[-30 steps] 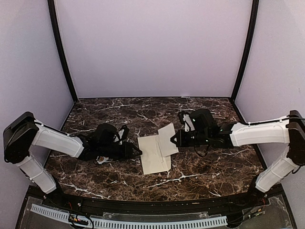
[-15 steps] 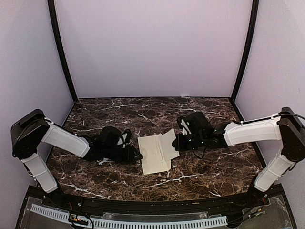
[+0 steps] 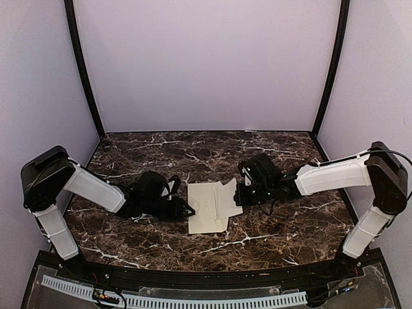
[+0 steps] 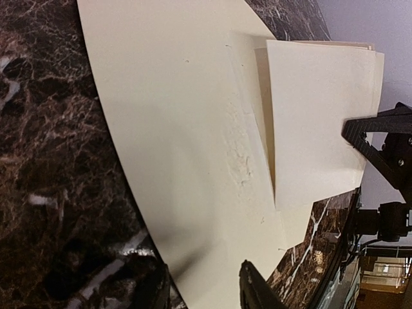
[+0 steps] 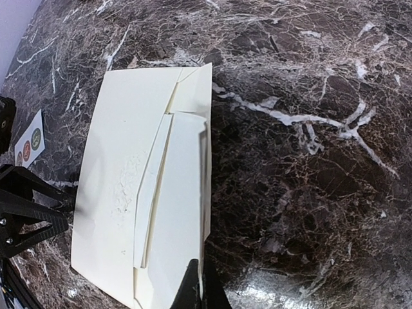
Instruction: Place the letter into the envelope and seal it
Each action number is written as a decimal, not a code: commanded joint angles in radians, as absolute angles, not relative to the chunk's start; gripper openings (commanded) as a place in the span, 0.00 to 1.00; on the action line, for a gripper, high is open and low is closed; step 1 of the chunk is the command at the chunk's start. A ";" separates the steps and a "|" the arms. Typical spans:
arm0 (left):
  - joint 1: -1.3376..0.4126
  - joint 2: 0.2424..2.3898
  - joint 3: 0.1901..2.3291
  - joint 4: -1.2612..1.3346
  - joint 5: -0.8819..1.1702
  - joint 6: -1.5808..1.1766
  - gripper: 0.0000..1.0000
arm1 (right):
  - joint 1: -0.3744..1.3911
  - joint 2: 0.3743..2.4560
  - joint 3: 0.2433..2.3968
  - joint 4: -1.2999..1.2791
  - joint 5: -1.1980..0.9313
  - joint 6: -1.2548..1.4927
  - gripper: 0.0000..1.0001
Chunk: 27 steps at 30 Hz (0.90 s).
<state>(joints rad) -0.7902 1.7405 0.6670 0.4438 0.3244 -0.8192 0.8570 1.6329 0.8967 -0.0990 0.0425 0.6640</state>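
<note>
Cream-beige paper envelope (image 3: 205, 212) lies flat on the dark marble table (image 3: 290, 225), midway between the left and right edges. The right gripper (image 5: 198, 286) is pinched onto the folded cream paper letter (image 5: 177, 212), which is partly tucked in. The left gripper (image 4: 205, 286) has its fingers spread across the envelope's edge. Only the right wrist cam catches the small white sticker strip (image 5: 29, 145).

This is a robot lab: plain purple walls (image 3: 206, 64) stand around a dark stone table (image 3: 290, 225) with a left arm (image 3: 90, 188) and right arm (image 3: 328, 177) bolted on.
</note>
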 commanded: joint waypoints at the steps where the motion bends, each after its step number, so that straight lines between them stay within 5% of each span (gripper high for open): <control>1: -0.795 1.764 0.671 0.431 0.339 -0.818 0.36 | 0.851 1.657 0.932 -0.090 0.050 0.665 0.00; 27: -0.795 1.780 0.669 0.462 0.371 -0.828 0.31 | 0.853 1.769 0.980 -0.050 -0.059 0.681 0.00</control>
